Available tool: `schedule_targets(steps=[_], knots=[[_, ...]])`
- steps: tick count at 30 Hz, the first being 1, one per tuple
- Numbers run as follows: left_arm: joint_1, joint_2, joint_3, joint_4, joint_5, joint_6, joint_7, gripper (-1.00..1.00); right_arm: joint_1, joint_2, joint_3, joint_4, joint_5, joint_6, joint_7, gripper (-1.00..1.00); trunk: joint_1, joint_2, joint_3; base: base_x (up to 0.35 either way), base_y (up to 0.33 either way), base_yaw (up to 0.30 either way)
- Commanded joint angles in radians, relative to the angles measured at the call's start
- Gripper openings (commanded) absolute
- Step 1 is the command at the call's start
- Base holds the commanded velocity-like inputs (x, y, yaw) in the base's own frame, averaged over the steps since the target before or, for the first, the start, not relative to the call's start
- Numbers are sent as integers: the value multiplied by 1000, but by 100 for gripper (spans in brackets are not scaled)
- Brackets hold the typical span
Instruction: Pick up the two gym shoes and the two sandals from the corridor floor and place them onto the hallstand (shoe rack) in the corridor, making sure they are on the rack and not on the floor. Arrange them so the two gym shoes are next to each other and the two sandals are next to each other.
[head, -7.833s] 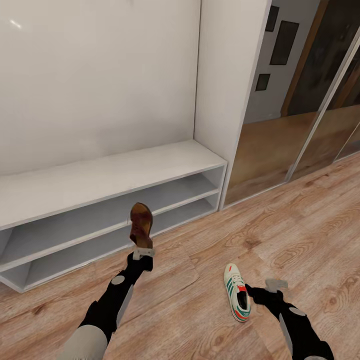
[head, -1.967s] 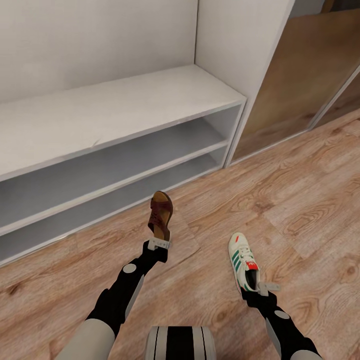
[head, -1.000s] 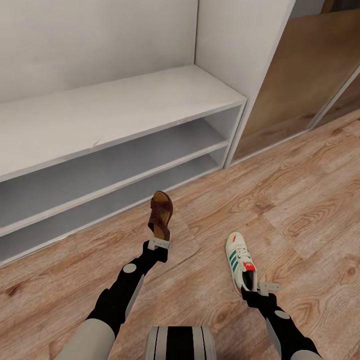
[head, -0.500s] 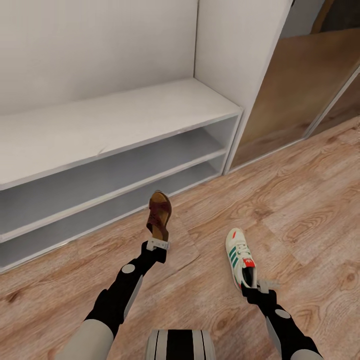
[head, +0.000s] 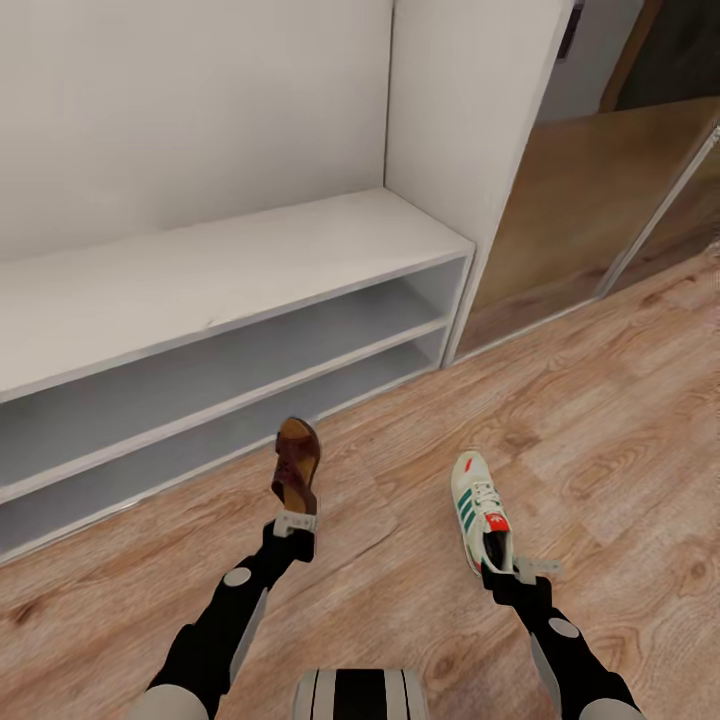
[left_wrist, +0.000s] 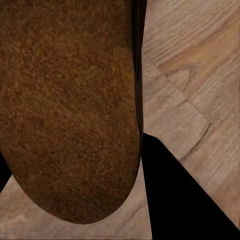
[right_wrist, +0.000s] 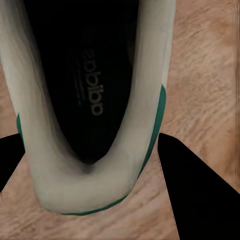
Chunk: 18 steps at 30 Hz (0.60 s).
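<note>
A dark brown sandal (head: 296, 466) was held roughly level by its heel end in the left gripper (head: 294, 523), toe forward and clear of the corridor floor (head: 620, 400), just in front of the hallstand (head: 220, 270); the left wrist view showed its suede-like tan footbed (left_wrist: 67, 105) lying between the jaws, which were closed on it. A cream-white gym shoe (head: 478, 510) with green side stripes and a red-orange tongue patch was gripped at the heel collar by the right gripper (head: 520, 572); whether its sole touched the boards could not be told. The right wrist view showed the shoe's dark insole (right_wrist: 85, 75) and padded heel rim, with the jaws closed across that rim. By appearance, both items should be light; the sandal's flat sole likely offers a stiff, thin edge to pinch, whereas the sneaker's soft collar may yield and let the toe droop, so a hold across the firmer heel counter seems safer. The hallstand's pale top surface and two open shelves (head: 300, 340) carried no footwear where visible, beside a mirrored sliding door (head: 590, 190).
</note>
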Motion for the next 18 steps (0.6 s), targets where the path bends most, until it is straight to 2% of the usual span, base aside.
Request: schedule_targets(steps=[1,5,12,18], knots=[[18,0,24,-2,-12,3,-6,-100,-1,-1,-8,0,8,-12,8,-100,-1,0,5,0,0,-80],[68,8,81,-1,-14,-14,-6,-100,-1,-6,-10,1,8,-49,10,-100,-2,1,26,0,0,-89],[148,34,132,1,-14,-116,-2,-100,1,-10,-10,1,11,-109,10,-100,-6,3,64,0,0,-94],[222,43,207,1,-16,-160,-2,-100,33,-10,-9,2,15,-152,8,-100,-8,4,96,0,0,-75]])
